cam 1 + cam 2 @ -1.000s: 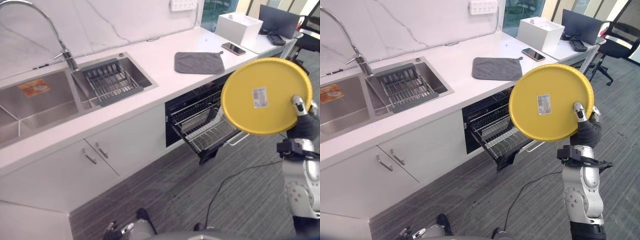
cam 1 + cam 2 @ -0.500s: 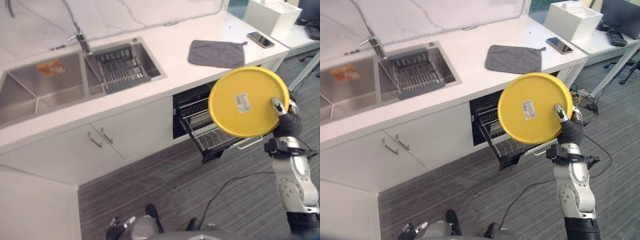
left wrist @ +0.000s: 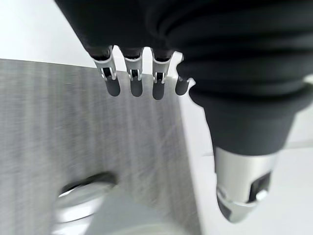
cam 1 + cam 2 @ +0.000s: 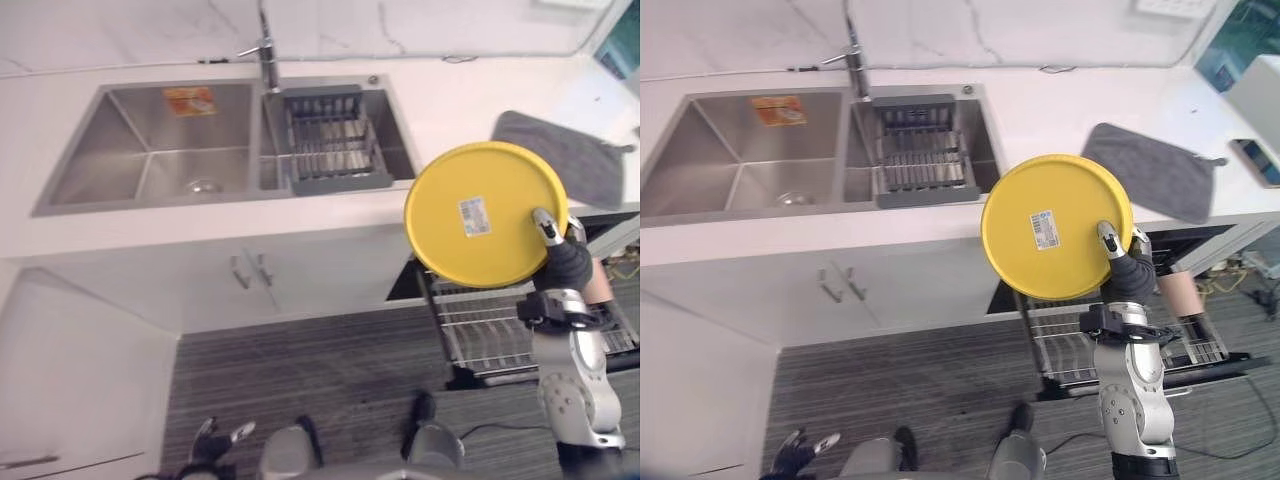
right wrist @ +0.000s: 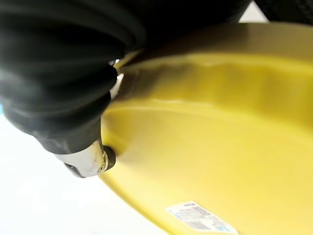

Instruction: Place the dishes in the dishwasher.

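My right hand (image 4: 1125, 262) holds a round yellow plate (image 4: 487, 215) up on edge, its underside with a white label facing me. The thumb (image 5: 88, 161) presses on the plate's (image 5: 220, 147) underside near the rim, while the fingers are hidden behind it. The plate hangs in front of the counter edge, above the pulled-out wire dishwasher rack (image 4: 1070, 350) under the counter at the right. My left hand (image 3: 132, 83) hangs down beside me over the grey floor, fingers straight, holding nothing.
A steel double sink (image 4: 150, 150) is set in the white counter, with a wire drainer (image 4: 330, 140) in its right basin and a tap (image 4: 265, 55) behind. A grey mat (image 4: 1150, 170) and a phone (image 4: 1258, 160) lie at the right. White cabinet doors (image 4: 250, 270) stand below the sink.
The camera has swung left, so the sink now sits in the middle of the view. The right hand still holds the plate upright over the dishwasher rack.
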Tool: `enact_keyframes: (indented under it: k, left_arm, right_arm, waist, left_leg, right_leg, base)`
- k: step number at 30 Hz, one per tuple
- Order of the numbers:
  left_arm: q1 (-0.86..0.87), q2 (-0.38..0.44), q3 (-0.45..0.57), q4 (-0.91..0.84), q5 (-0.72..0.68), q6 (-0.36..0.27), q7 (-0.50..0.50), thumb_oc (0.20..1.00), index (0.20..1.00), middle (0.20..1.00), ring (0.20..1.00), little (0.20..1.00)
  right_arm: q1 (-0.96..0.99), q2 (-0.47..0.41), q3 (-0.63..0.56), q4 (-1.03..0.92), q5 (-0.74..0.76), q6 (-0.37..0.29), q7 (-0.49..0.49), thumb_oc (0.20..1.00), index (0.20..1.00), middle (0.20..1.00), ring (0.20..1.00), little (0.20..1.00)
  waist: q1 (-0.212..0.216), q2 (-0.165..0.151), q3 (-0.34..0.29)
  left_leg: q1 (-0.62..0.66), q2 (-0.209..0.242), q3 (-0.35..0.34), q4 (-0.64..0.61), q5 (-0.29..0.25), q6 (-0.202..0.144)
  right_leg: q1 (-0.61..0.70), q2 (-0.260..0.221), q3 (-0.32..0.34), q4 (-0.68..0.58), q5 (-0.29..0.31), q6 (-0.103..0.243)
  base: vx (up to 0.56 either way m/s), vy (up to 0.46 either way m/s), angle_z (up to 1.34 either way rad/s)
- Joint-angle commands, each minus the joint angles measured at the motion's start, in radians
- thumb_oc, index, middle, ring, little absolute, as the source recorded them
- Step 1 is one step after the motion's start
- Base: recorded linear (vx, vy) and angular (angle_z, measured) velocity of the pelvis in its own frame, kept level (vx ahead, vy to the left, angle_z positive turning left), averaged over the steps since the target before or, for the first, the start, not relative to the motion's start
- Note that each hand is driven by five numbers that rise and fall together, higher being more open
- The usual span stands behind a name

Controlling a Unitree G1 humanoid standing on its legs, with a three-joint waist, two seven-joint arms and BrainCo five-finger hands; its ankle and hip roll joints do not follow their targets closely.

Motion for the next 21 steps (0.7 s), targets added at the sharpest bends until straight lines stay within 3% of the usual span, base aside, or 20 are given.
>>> enact_keyframes:
  k: [1,3,6,11,15,17,21]
  left_arm:
    - [-0.058,-0.036,-0.012,-0.053,0.005,-0.045,-0.028,1.0,1.0,1.0,1.0,1.0]
    - [-0.05,-0.048,-0.011,-0.056,-0.001,-0.058,-0.032,1.0,1.0,1.0,1.0,1.0]
    - [-0.063,-0.052,0.011,-0.039,-0.032,-0.047,-0.036,1.0,1.0,1.0,1.0,1.0]
    - [-0.067,-0.056,0.012,-0.019,-0.016,-0.04,-0.013,1.0,1.0,1.0,1.0,1.0]
    - [-0.075,-0.043,0.026,-0.01,0.018,-0.044,-0.006,1.0,1.0,1.0,1.0,1.0]
    - [-0.084,-0.022,0.051,-0.005,0.033,-0.037,-0.02,1.0,1.0,1.0,1.0,1.0]
    - [-0.089,-0.004,0.071,0.019,0.047,-0.045,-0.04,1.0,1.0,1.0,1.0,1.0]
  right_arm:
    - [-0.095,-0.077,-0.066,-0.041,0.051,-0.053,-0.003,0.2,0.2,0.2,0.2,0.2]
    - [-0.108,-0.112,-0.068,-0.037,0.052,-0.058,-0.011,0.2,0.2,0.2,0.2,0.2]
    - [-0.133,-0.107,-0.058,-0.032,0.022,-0.076,-0.053,0.2,0.2,0.2,0.2,0.2]
    - [-0.099,-0.104,-0.085,-0.037,-0.091,-0.078,-0.087,0.2,0.2,0.2,0.2,0.2]
    - [-0.058,-0.128,-0.114,-0.019,-0.281,-0.072,-0.088,0.2,0.2,0.2,0.2,0.2]
    - [-0.049,-0.173,-0.132,0.026,-0.429,-0.108,-0.084,0.2,0.2,0.2,0.2,0.2]
    - [-0.044,-0.252,-0.165,0.078,-0.581,-0.163,-0.08,0.2,0.2,0.2,0.2,0.2]
  waist:
    - [-0.008,0.032,-0.016]
    - [-0.007,0.042,-0.017]
    - [-0.01,0.055,-0.024]
    - [-0.028,0.068,-0.048]
    - [-0.037,0.063,-0.047]
    - [-0.035,0.055,-0.039]
    - [-0.034,0.046,-0.031]
  left_leg:
    - [-0.034,0.043,0.027,0.029,0.131,-0.02]
    - [-0.062,0.025,0.026,0.055,0.14,-0.025]
    - [-0.039,0.004,0.05,-0.095,0.153,-0.019]
    - [0.014,-0.032,0.049,-0.187,0.133,-0.012]
    - [0.028,-0.055,0.042,-0.202,0.118,0.01]
    - [0.028,-0.066,0.042,-0.203,0.109,0.024]
    - [0.022,-0.071,0.045,-0.198,0.097,0.034]
  right_leg:
    - [0.064,-0.018,0.046,-0.056,-0.082,0.017]
    - [0.083,0.003,0.034,-0.081,-0.091,-0.004]
    - [0.095,-0.006,0.022,-0.108,-0.08,0.01]
    - [0.081,-0.032,0.023,-0.082,-0.074,0.034]
    - [0.061,-0.06,0.031,-0.04,-0.076,0.065]
    - [0.042,-0.071,0.038,-0.018,-0.073,0.082]
    - [0.025,-0.074,0.045,-0.003,-0.074,0.089]
  base:
    - [0.05,-0.428,-0.43]
    - [0.03,-0.285,-0.09]
    - [0.05,0.011,0.01]
    - [0.09,0.162,-0.1]
    - [0.08,0.176,0.21]
    - [0.02,0.103,0.08]
    - [-0.01,0.025,0.01]
